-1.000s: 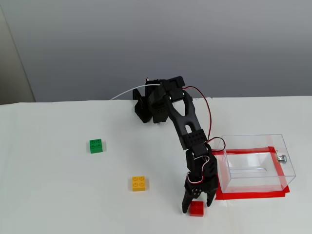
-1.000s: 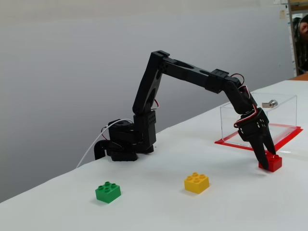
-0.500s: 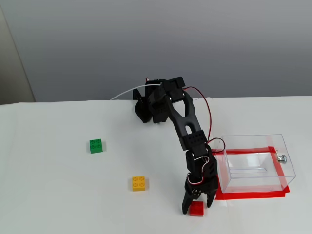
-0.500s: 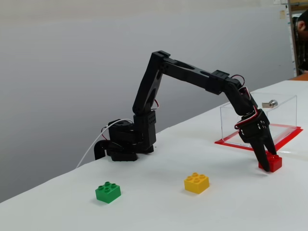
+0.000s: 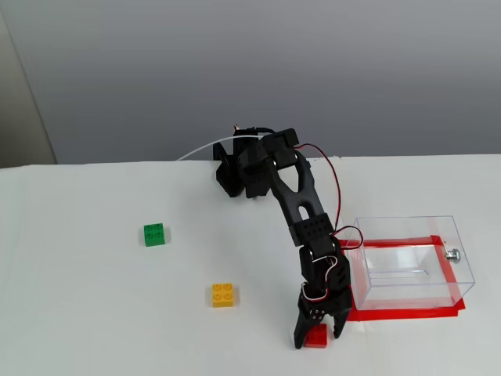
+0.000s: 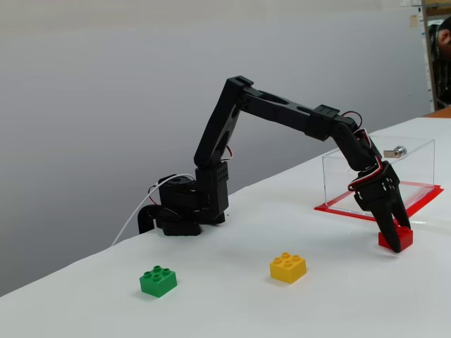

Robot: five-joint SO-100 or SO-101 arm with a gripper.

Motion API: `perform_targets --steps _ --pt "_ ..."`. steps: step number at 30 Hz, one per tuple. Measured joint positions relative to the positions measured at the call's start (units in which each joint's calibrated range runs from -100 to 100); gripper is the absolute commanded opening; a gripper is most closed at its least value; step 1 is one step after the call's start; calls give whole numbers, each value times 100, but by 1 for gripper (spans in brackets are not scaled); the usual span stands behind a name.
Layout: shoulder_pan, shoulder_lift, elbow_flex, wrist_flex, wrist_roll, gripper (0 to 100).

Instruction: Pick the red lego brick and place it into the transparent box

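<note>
The red lego brick (image 5: 318, 338), small, square and bright, sat flat on the white bench (image 5: 94, 313), with no clear long axis. The fingers (image 5: 301, 333) straddled it, spread and not yet closed on its sides. The transparent box (image 5: 407, 262) stood just beside.

White table (image 5: 94, 313): green brick (image 5: 154, 234), yellow brick (image 5: 223, 294), red lego brick (image 5: 318, 337), transparent box (image 5: 407, 266), arm base (image 6: 180, 211).
</note>
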Motion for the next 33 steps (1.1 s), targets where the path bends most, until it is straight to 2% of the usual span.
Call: perform_targets --steps 10,16,25,30,33 --pt "0 0 0 0 0 32" --pt "0 0 0 60 0 20" --pt "0 0 0 60 29 19" --pt "0 0 0 60 34 8" --pt "0 0 0 60 34 8"
